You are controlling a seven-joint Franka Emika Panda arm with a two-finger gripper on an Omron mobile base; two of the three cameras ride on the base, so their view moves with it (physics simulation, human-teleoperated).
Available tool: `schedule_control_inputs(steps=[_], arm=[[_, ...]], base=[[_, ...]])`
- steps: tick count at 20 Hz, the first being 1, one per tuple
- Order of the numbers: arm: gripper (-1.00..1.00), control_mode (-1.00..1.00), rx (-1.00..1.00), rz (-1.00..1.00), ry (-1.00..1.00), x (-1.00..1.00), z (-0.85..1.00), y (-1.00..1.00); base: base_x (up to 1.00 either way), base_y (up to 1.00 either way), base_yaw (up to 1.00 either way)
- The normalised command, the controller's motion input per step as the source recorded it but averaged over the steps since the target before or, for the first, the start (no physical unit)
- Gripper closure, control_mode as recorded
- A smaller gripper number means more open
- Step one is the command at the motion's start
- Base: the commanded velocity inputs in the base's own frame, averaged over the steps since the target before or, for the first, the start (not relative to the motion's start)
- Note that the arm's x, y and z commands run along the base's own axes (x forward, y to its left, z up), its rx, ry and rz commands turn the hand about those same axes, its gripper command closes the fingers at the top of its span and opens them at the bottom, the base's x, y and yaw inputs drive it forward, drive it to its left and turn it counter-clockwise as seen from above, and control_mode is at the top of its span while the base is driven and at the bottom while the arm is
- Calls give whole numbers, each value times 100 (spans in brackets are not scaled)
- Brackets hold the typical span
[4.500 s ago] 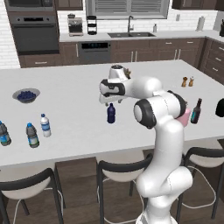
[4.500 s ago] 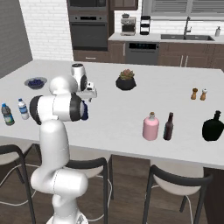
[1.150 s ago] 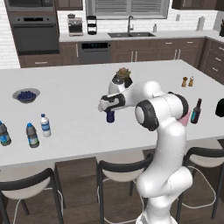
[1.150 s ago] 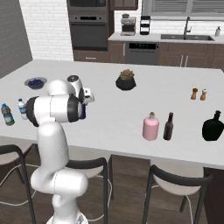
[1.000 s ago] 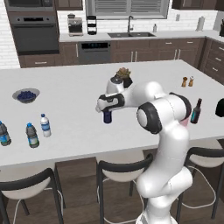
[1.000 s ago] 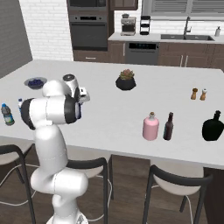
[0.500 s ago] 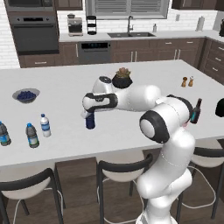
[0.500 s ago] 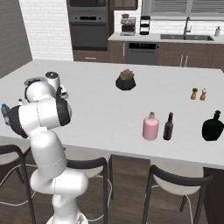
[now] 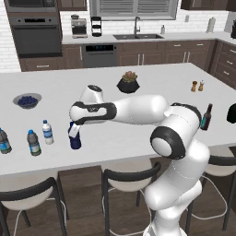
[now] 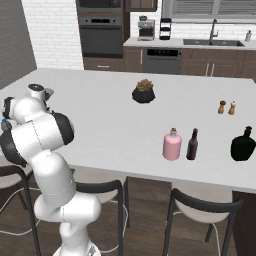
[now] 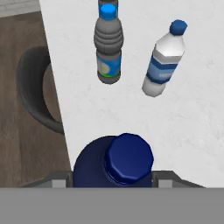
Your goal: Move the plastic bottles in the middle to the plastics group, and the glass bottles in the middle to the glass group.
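1. Two greyish blue-capped bottles are seen at the far left of the white island counter in the left base view, standing near its front edge; one of them is also seen upright in the hand view.
2. Just to their right, the blue-capped clear bottle is seen upright, well apart from the bowl of blueberries behind it.
3. Right of that, the dark navy bottle is held by the gripper, which is closed around its upper part; in the hand view its cap is framed between the finger tips.
4. Whether the navy bottle's base touches the counter cannot be told.
5. Further right, a dark potted plant is seen toward the back of the counter.
6. On the right half, in the right base view, the squat pink bottle and the slim dark brown bottle are seen standing just beside each other near the front edge.
7. Beyond them to the right, a wide black bottle is seen, with the salt and pepper shakers behind.
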Motion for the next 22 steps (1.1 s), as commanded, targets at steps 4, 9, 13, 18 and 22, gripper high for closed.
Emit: schedule_control_inputs(steps=[4,9,13,18,22], arm=[[100,-100,0,21,-11,-52,0,50],[100,-100,0,7,-13,-2,0,35],[100,-100,3,0,-4,43,0,22],[100,-100,2,0,2,54,0,14],[100,-100,0,0,12,28,0,5]], base=[[0,0,0],[0,0,0],[0,0,0],[0,0,0],[0,0,0]])
